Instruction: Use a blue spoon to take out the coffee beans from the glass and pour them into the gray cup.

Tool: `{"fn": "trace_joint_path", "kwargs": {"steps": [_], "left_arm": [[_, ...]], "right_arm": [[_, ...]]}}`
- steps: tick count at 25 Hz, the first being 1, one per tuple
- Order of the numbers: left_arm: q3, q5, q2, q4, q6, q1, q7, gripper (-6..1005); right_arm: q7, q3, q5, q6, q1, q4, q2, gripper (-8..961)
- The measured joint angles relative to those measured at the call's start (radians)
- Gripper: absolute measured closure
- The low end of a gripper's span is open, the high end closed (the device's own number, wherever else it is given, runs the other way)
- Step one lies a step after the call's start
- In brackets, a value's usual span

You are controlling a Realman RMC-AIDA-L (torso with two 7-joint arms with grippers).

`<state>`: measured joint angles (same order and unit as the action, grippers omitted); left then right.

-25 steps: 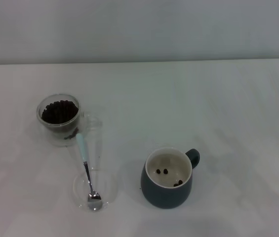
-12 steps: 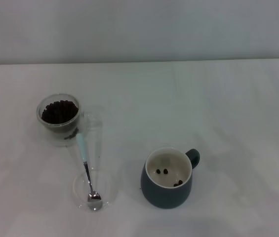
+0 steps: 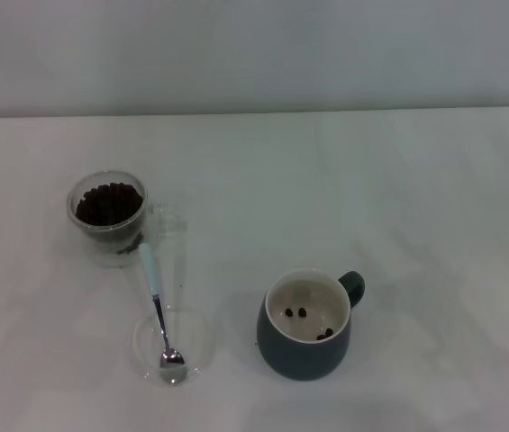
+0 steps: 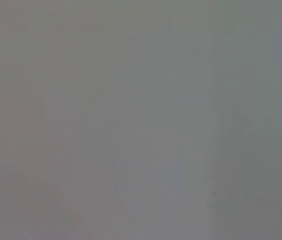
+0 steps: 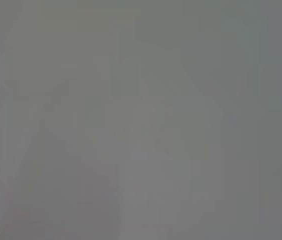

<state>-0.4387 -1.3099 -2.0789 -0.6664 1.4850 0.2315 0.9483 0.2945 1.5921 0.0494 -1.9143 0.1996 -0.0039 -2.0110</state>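
Glass (image 3: 107, 216) is seen at left on white table (image 3: 398, 198), upright, filled w/ coffee beans (image 3: 108, 202). Just right of it and nearer, blue spoon (image 3: 159, 306) is laid w/ bowl in flat clear dish (image 3: 141, 337), handle pointed toward glass. Gray cup (image 3: 306, 324) is placed further right, upright, few beans inside. Neither gripper is shown in any view; claw state can't be told.

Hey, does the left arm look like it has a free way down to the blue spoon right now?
Probably yes. The blue spoon lies uncovered, its bowl in the clear dish and its handle tip by the glass, with nothing above it. Neither arm is in view, so actual reach can't be confirmed.
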Motion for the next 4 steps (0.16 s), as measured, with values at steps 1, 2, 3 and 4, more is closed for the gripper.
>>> {"fn": "trace_joint_path", "kwargs": {"steps": [1,2,3,4], "left_arm": [[0.0,-0.001,0.0,0.002,0.0,0.001,-0.001,360],[0.0,-0.001,0.0,0.004,0.0,0.002,-0.001,360],[0.0,0.001,0.0,0.005,0.001,0.002,-0.001,360],[0.0,0.005,0.0,0.006,0.004,0.002,-0.003,360]], "right_arm": [[0.0,0.0,0.0,0.001,0.0,-0.003,0.0,361],[0.0,0.0,0.0,0.003,0.001,-0.006,0.0,361],[0.0,0.0,0.001,0.003,0.001,-0.009,0.0,361],[-0.001,0.0,0.002,0.003,0.001,-0.01,0.0,361]]}}
